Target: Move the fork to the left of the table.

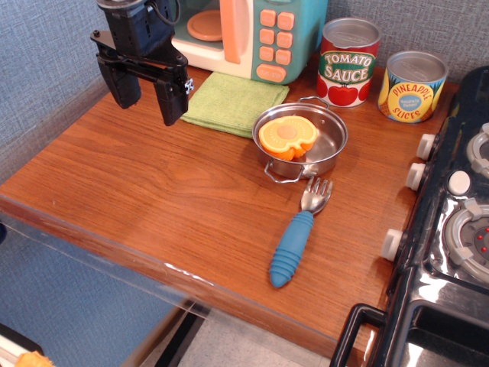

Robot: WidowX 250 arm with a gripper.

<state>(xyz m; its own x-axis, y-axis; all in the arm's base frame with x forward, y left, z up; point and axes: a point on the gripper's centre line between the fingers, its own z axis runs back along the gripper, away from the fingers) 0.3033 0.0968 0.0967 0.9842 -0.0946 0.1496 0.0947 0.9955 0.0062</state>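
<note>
The fork (296, 237) lies flat on the reddish-brown wooden table (153, 183), right of centre near the front. Its silver tines point away towards the pan and its ribbed blue handle points to the front edge. My black gripper (147, 93) hangs open and empty above the far left of the table, well left of the fork and apart from it. Its two fingers (172, 99) point down.
A small metal pan (334, 138) holding an orange half (286, 138) sits just behind the fork. A green cloth (233, 101), a toy microwave (252, 34), a tomato sauce can (348, 63) and a pineapple can (411, 86) stand at the back. A black toy stove (451, 229) is on the right.
</note>
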